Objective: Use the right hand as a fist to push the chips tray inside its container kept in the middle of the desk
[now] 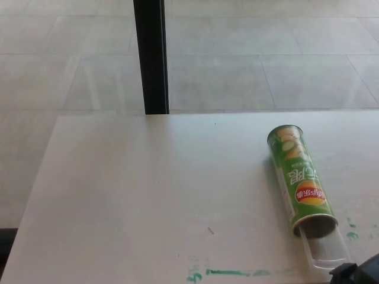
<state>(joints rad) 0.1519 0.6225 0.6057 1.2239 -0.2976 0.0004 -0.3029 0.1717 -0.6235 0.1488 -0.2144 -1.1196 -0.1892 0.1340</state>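
Green chips container (299, 179) lying on its side on the right part of the pale desk (148, 195), well right of the desk's middle. Cylindrical, long and narrow, closed end pointing away toward the far edge, open mouth pointing toward the near edge and angled slightly to the right. Printed with pale chip pictures near the far end, white lettering along the middle, and a red and yellow round logo close to the mouth. Dark inside at the mouth. Clear plastic chips tray (324, 249) sticking out of that mouth, partly inside and partly outside, in line with the container. See-through, with a rounded rim at its outer end; no contents that can be made out.

Right hand (361, 274) black, showing only as a small piece at the bottom right corner, just beside the tray's outer end; whether touching it, cannot tell. Fingers cut off by the picture's edge, so apart or together cannot be told. Left hand out of sight.

Green paint smears (234, 273) along the desk's near edge, with a few more specks right of the container. Black vertical post (151, 56) beyond the far edge, standing on a light tiled floor (266, 53).
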